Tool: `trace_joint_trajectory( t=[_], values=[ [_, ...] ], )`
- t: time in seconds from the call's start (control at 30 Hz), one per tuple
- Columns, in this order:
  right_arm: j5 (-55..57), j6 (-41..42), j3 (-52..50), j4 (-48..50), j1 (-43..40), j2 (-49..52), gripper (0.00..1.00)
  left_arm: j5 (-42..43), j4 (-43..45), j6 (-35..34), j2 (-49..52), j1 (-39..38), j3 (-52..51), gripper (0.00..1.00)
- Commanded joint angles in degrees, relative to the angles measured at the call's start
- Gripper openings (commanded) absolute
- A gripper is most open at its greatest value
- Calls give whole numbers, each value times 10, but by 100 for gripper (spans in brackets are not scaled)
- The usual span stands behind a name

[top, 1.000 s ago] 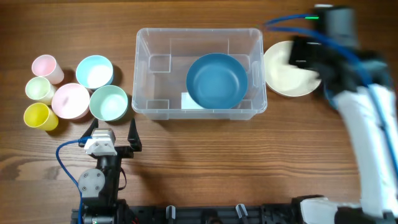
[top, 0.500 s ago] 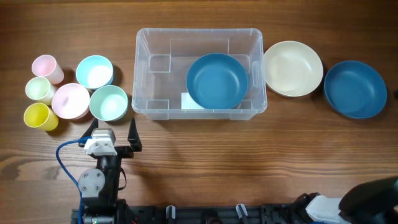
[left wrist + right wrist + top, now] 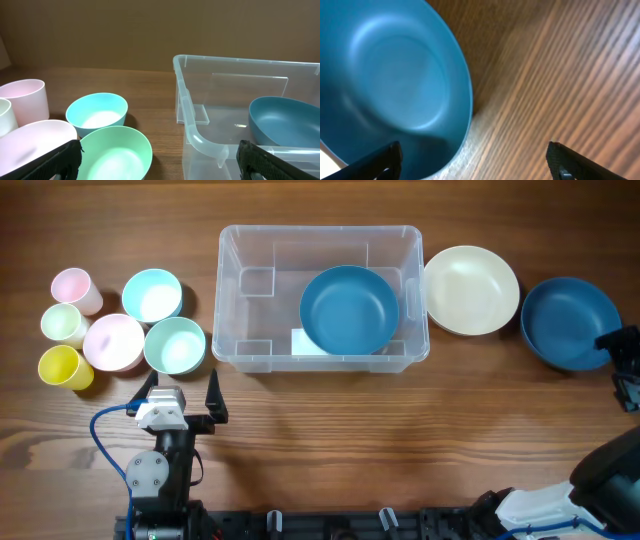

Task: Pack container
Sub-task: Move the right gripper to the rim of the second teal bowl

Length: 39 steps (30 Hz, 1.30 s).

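- The container [image 3: 255,300] sits mid-table toward the far side, upright, no lid. One blue bowl [image 3: 349,310] lies in its right half, and the left half is bare.
- It looks like thin clear plastic, so prob. light, fairly stiff and slick on the walls. Best hold is the rolled rim (or don't move it at all, just load it).
- Right gripper [image 3: 473,150]: jaws spread wide, holding nothing, just above the near-right edge of the second blue bowl [image 3: 568,322] at far right.
- That bowl looks hard, smooth and light. I'd pinch its rim, one finger inside and one outside.
- Left gripper [image 3: 182,395]: jaws also apart and empty, parked near-left by the green bowl [image 3: 175,345].
- Cream bowl [image 3: 471,290] sits btw. the container and the second blue bowl.
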Motion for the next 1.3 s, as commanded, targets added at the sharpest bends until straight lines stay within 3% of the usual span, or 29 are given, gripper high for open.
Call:
trace_joint_trajectory(
  t=[0.0, 0.33, 0.47, 0.63, 0.97, 1.07, 1.13, 1.27],
  values=[
    [-14, 4, -2, 10, 2, 25, 92, 5, 1, 11, -3, -3, -6, 100],
    [-25, 1, -2, 28, 8, 73, 84, 5, 1, 11, -3, -3, -6, 100],
    [-24, -1, -3, 35, 13, 79, 68, 5, 1, 11, -3, -3, -6, 100],
    [-22, -2, -7, 38, 16, 80, 61, 5, 1, 11, -3, -3, -6, 100],
    [-23, 12, -51, 84, 16, 80, 61, 5, 1, 11, -2, -3, -6, 100],
    [-23, 13, -51, 90, 16, 80, 49, 5, 1, 11, -2, -3, -6, 100],
    [-23, 13, -51, 89, 16, 80, 35, 5, 1, 11, -2, -3, -6, 100],
    [-23, 14, -51, 89, 16, 80, 26, 5, 1, 11, -2, -3, -6, 100]
  ],
)
